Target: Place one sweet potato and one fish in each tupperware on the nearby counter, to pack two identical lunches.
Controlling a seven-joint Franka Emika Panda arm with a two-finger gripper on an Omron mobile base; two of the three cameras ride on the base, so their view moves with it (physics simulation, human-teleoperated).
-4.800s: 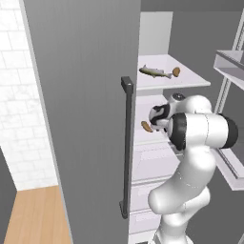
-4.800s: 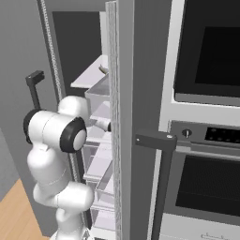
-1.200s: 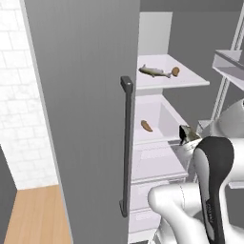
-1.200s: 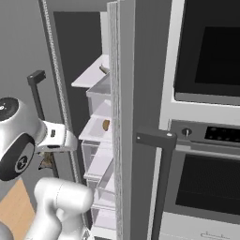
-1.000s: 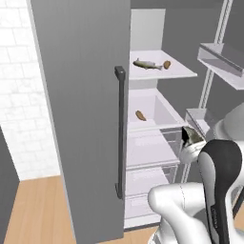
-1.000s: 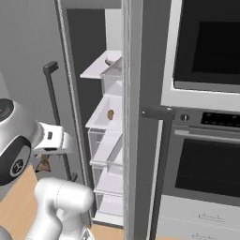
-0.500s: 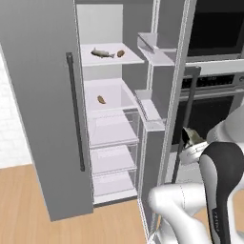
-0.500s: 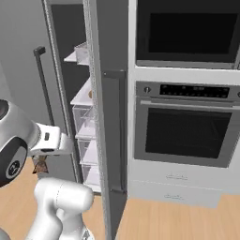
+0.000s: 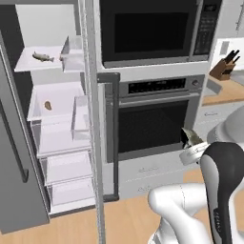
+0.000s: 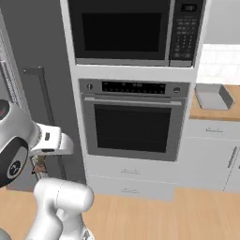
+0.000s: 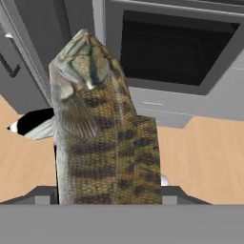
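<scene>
The base has swung away from the open fridge: a second ago both base views looked into the shelves, and now they face the wall oven (image 10: 133, 124), with the counter (image 10: 211, 111) and one tupperware (image 10: 213, 96) coming into sight at the right of the right base view. This indicates the carry leg of the task is under way, a fetched item being taken toward the containers. The gripper (image 11: 107, 190) is clamped on a fish (image 11: 97, 119); in the hand view the fish stands up between the jaws, head away from the hand, hiding the finger tips. In the left base view the same fish shows as a small olive shape at the hand, in front of the oven door. Left behind in the fridge are a second fish (image 9: 43, 57) on the upper shelf and a sweet potato (image 9: 47, 105) in the bin below. The visible tupperware appears empty, though its interior is only partly seen.
</scene>
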